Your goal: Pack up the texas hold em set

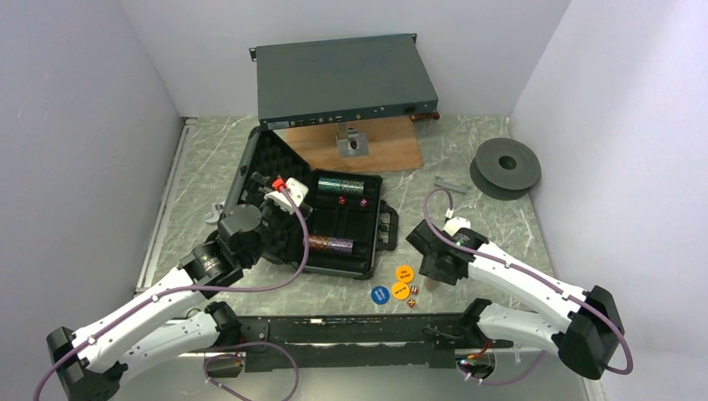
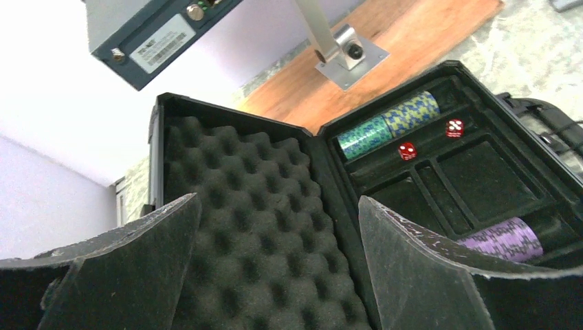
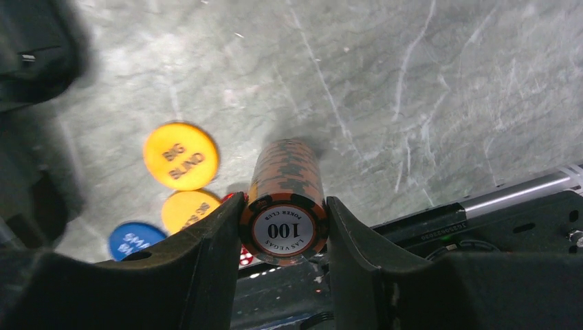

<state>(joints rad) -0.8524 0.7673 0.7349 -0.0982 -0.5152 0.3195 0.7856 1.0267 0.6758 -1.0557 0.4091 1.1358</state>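
Note:
The black case [image 1: 373, 251] lies open, its foam-lined lid [image 2: 261, 206] to the left. It holds a green and blue chip row [image 1: 341, 185], a purple chip row [image 1: 330, 246] and two red dice [image 2: 407, 150]. My left gripper [image 2: 278, 203] is open and empty over the lid foam; in the top view it [image 1: 280, 198] is at the lid. My right gripper [image 3: 283, 206] is shut on a roll of orange 100 chips [image 3: 285, 179], held just above the table right of the case. Its place in the top view [image 1: 434, 269] hides the roll.
Two orange buttons [image 3: 181, 155] and a blue one [image 3: 134, 239] lie on the table by the right gripper, with small red dice [image 1: 412, 301] nearby. A grey rack unit [image 1: 342, 79], wooden board [image 1: 376, 150] and black spool [image 1: 505, 167] stand behind. A black rail [image 1: 351, 330] runs along the near edge.

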